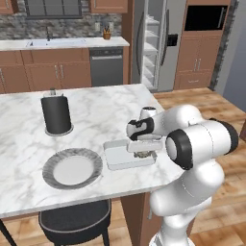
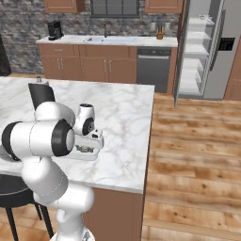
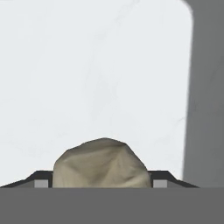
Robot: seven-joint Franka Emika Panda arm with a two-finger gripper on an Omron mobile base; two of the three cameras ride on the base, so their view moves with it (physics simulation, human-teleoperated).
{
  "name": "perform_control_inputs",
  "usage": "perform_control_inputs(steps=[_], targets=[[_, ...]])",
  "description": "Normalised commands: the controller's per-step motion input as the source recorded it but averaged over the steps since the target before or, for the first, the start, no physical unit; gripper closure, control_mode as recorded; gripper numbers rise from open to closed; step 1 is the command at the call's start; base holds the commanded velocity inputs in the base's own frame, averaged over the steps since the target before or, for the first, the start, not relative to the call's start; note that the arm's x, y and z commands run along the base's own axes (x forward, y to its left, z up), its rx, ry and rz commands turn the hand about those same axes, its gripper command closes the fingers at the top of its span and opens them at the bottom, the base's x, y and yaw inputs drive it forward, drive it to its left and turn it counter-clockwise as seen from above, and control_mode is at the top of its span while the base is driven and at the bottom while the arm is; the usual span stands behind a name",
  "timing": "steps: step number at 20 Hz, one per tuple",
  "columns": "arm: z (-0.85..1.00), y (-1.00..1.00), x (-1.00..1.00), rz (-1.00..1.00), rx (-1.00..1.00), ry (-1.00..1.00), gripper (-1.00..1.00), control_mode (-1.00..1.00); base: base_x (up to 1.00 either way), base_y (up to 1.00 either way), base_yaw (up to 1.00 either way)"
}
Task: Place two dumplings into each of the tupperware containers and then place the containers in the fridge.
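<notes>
A white robot arm with dark joints bends low over a white marble-topped kitchen island. Its two-finger gripper hangs just above a shallow rectangular pale grey-white tupperware container that sits on the island near the edge closest to the robot.

In the hand view, a small beige-tan dumpling with a wrinkled, faceted top sits between the two dark finger tips, one at each side of it. The jaws stand wide, as far apart as the dumpling is broad (whether the tips press on it or merely flank it cannot be told). Behind the dumpling lies the pale floor of the container, with its raised rim as a grey band at the right of that view.

From the left base view the same dumpling shows as a small tan lump under the gripper, inside the container at its right end. In the right base view it shows again beneath the hand, within the tray's low wall.

To the left of the container on the island rests a round grey plate with a pale centre, just beside it but apart. Further back stands a dark cylindrical canister.

At the far wall, the tall grey stainless-steel fridge stands with a door open, its white inner shelves visible.
</notes>
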Motion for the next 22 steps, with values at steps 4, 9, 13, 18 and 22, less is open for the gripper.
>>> perform_control_inputs(steps=[4, 9, 13, 18, 22], targets=[[-0.14, 0.01, 0.24, 0.0, 0.0, 0.01, 1.0, -1.0, 0.0, 0.0, 0.0], [-0.07, 0.03, 0.22, 0.0, 0.0, 0.02, -1.0, -1.0, 0.0, 0.0, 0.0], [-0.01, 0.0, 0.15, 0.0, 0.0, 0.0, -1.0, -1.0, 0.0, 0.0, 0.0], [0.0, 0.0, 0.0, 0.0, 0.0, 0.0, -1.0, -1.0, 0.0, 0.0, 0.0], [0.0, 0.0, 0.0, 0.0, 0.0, 0.0, -1.0, -1.0, 0.0, 0.0, 0.0]])
